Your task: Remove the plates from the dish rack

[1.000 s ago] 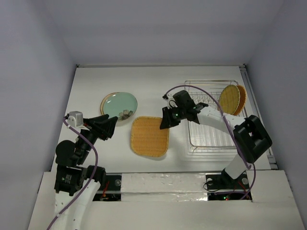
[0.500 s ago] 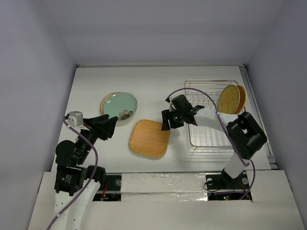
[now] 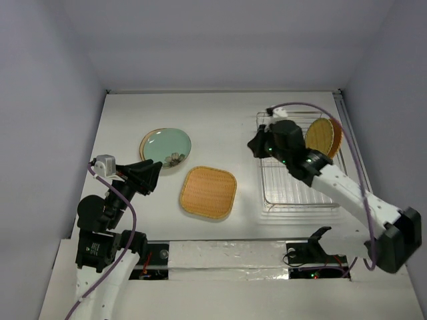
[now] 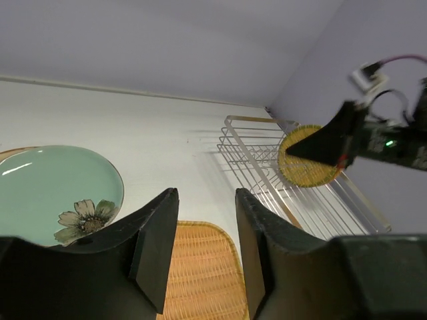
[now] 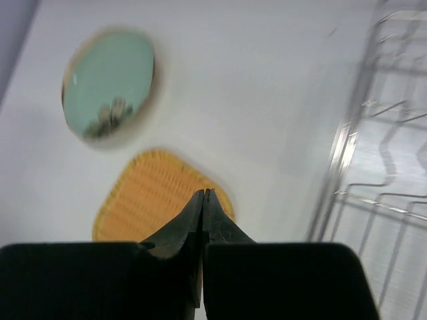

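**Two plates left in rack; right arm placed to take one**

Items outstanding: the orange-yellow woven round plate [image 3: 319, 135] stands on edge among the tines in the upper right of the silver wire dish rack [image 3: 293, 193]. Its rim line runs roughly top to bottom in the overhead view. A darker orange edge shows behind it; this is a second plate.

Items on the white bench [image 3: 220, 120]: the orange woven rounded-square plate [image 3: 208, 192] lies flat at centre. The pale green round plate with a flower print [image 3: 165, 147] lies upper left of it, on a tan-rimmed plate beneath.

Governing relation: the right fingers [image 3: 253, 143] hang at the rack's upper left corner. The standing plates lie to their right, across the rack. The left fingers [image 3: 155, 172] sit well apart at lower left, so the right arm is judged the nearer.

Finger state: the right pair are pressed together, tips touching, holding nothing. The left pair are spread apart, holding nothing.
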Motion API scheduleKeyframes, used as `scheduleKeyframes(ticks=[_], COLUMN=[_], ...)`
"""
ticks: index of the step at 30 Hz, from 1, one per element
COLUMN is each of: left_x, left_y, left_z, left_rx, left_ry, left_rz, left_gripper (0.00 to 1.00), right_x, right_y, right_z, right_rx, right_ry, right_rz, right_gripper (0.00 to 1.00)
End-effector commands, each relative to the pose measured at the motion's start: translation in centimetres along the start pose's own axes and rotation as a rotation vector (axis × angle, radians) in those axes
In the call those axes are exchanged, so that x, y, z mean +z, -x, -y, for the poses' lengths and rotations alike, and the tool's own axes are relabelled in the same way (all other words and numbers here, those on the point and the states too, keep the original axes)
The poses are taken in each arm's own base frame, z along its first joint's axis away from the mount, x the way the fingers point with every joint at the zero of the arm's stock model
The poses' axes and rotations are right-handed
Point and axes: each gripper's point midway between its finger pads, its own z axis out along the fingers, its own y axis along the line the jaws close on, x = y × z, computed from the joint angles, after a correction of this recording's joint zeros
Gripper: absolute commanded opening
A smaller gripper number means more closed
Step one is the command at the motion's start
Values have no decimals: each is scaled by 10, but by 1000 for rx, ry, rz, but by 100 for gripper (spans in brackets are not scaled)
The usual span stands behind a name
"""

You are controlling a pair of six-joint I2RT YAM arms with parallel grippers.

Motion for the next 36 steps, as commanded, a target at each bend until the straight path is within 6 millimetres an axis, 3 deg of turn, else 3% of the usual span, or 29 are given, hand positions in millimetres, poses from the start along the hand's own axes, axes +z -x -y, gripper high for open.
scheduleKeyframes(ticks=[1,2,4,5,8,12,13,18,26,31,35,36], left_x=[2,2,1,0,-3,-7,-8,-12,-18,-19,-20,-20], left_y=[6,7,10,11,13,13,12,14,16,16,16,16], left_z=[4,3,1,-2,0,9,12,19,22,23,25,24], left_rx=[11,12,12,10,9,7,6,2,-6,-7,-10,-9], left_ry=[-25,-18,-1,13,11,-25,-39,-69,-77,-83,-90,-88], left_rz=[29,35,46,54,65,65,63,71,87,86,86,85], left_gripper=[36,32,14,10,6,13,18,29,34,35,35,35], right_x=[-50,-76,-100,-120,-158,-160,-151,-133,-113,-97,-100,-102], right_y=[61,71,66,68,62,63,59,57,54,48,57,59], right_z=[77,102,143,174,216,239,249,276,300,315,316,314], right_rx=[131,172,215,252,306,359,366,398,392,385,351,342], right_ry=[-334,-432,-565,-668,-825,-876,-896,-890,-930,-953,-960,-954], right_rz=[279,348,378,418,478,487,453,419,361,302,314,319], right_gripper=[0,0,0,0,4,53,55,57,53,44,38,25])
